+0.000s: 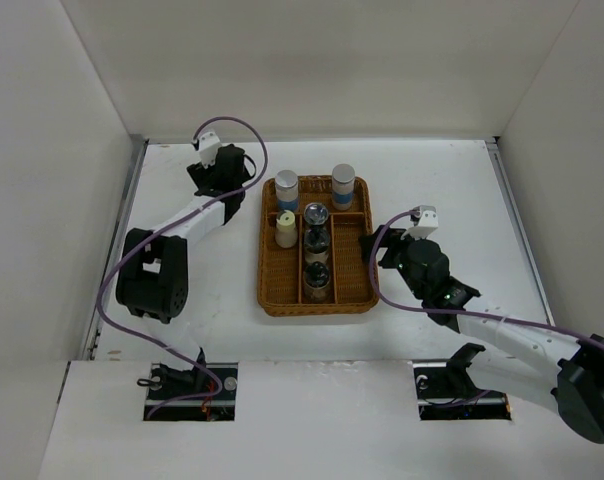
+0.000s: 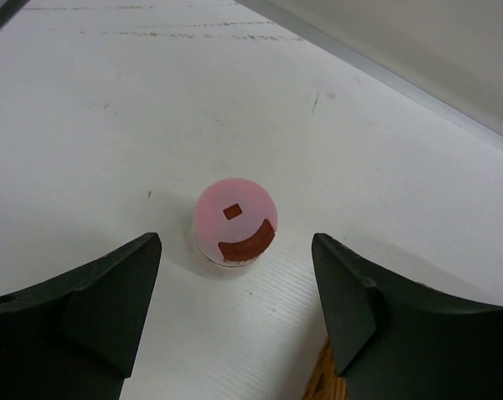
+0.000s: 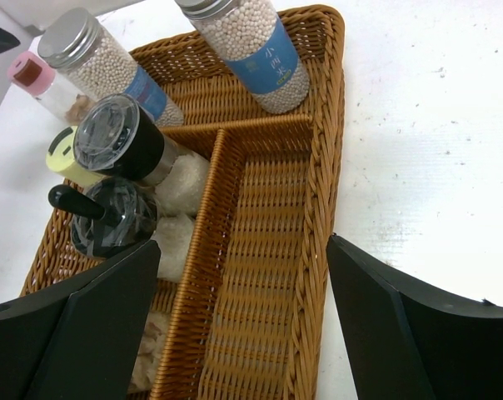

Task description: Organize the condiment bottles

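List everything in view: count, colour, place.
brown wicker divided tray: one, brown, table centre
grey-capped bottles with blue-and-white labels: two, tray's far end
yellow-capped bottle: one, pale, tray's left compartment
beige bottles with shiny tops: three, in a row, tray's middle compartment
pink-capped bottle: one, upright on table outside tray
white table: one
left end effector: black, open, above pink-capped bottle
right end effector: black, open, above tray's right compartment
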Controlling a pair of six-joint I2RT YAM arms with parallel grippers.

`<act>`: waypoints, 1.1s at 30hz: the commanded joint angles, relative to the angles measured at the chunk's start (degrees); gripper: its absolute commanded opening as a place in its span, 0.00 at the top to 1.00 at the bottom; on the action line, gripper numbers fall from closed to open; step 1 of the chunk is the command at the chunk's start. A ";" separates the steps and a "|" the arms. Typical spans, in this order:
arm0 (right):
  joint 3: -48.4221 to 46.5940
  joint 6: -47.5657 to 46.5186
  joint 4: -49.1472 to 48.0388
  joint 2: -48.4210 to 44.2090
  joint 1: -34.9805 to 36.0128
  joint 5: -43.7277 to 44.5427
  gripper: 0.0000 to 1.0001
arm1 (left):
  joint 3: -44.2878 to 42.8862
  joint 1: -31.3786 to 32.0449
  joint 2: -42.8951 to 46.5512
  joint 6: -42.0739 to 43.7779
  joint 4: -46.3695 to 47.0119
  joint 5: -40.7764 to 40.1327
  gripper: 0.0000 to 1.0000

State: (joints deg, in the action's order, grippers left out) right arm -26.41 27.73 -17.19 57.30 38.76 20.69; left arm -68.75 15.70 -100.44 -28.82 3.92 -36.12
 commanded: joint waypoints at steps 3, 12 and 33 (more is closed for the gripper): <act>-2.15 -0.30 -2.32 0.27 0.65 -0.12 0.12 | -5.77 -1.68 -2.47 2.10 -0.32 1.57 0.28; -2.33 -0.74 -2.58 0.71 0.65 0.14 0.12 | -7.54 -2.57 -6.69 2.72 0.82 3.78 0.35; -2.33 -0.74 -3.02 0.89 0.74 0.41 0.12 | 16.00 12.10 21.32 1.75 2.41 -6.51 0.68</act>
State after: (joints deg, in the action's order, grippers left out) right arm -26.52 27.64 -17.23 58.67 38.76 20.67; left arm -55.20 26.52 -86.80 -27.33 4.05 -38.65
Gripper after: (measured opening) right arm 0.883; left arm 0.472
